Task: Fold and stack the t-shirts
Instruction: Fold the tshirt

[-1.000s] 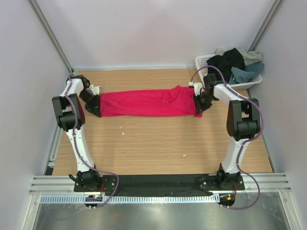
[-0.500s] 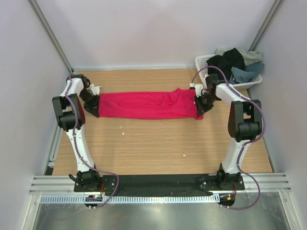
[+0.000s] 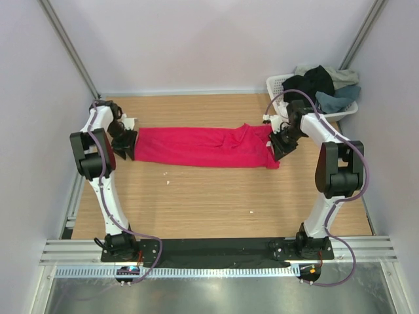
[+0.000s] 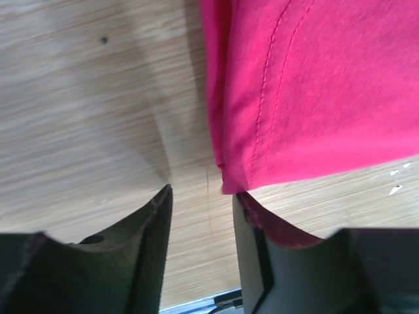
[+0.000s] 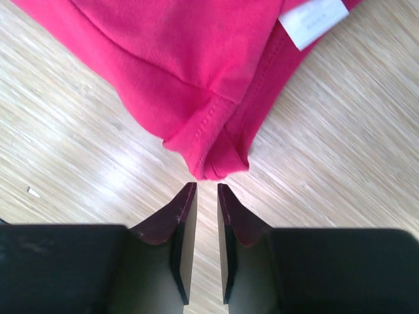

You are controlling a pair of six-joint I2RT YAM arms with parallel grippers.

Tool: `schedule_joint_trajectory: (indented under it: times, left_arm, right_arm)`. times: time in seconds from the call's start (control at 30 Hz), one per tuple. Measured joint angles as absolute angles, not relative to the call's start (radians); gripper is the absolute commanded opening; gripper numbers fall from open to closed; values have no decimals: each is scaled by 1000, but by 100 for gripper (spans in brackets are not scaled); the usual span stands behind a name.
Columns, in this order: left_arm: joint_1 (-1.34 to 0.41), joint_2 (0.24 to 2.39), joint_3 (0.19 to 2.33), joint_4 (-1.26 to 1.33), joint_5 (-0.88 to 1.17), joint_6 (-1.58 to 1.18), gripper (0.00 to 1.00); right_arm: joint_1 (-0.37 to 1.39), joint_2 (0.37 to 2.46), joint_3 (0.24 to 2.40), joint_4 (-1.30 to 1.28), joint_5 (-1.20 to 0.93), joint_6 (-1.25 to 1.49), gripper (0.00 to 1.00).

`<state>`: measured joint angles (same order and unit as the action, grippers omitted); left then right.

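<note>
Pale walls (image 3: 196, 39) close in a wooden bench (image 3: 209, 196), and I have 2 arms reaching across it from the near edge. The pink shirt (image 3: 203, 145) lies flat on the bench as 1 long band running left to right across the far half, with an arm at each end.

The left claw (image 3: 127, 145) sits at the band's left end. On its wrist camera the left claw (image 4: 201, 195) stands moderately wide, with bare wood in the gap and nothing between the fingers. The shirt's stitched hem corner (image 4: 229, 183) ends just ahead of the right-hand finger (image 4: 252, 255). A dark red strip seems to rest on that finger's edge, though I cannot tell for sure that it is cloth.

The right claw (image 3: 278, 142) is at the band's right end. From its wrist view the right claw (image 5: 206, 188) is parted only to a narrow slit and holds nothing. The bunched shirt corner (image 5: 216, 163) lies just past the fingertips. A white label (image 5: 313, 19) shows on the cloth.

In the far right corner, a white basket (image 3: 278, 84) holds a black shirt (image 3: 311, 80), a blue shirt (image 3: 334, 99) and a grey-green shirt (image 3: 344, 75), heaped unfolded.
</note>
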<state>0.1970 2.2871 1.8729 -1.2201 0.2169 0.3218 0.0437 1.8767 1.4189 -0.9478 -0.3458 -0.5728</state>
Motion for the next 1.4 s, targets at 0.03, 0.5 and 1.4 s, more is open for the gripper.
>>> schedule_joint_trajectory:
  times: [0.03, 0.5, 1.4]
  left_arm:
    - [197, 2277, 1865, -1215, 208, 322, 45]
    - [142, 2189, 1933, -1206, 203, 277, 45]
    - [-46, 2330, 1958, -1126, 246, 219, 45]
  right_arm:
    - [42, 1871, 1421, -957, -343, -579, 27]
    - [38, 1900, 1586, -966, -424, -487, 30]
    - [249, 2292, 1874, -761, -288, -209, 30]
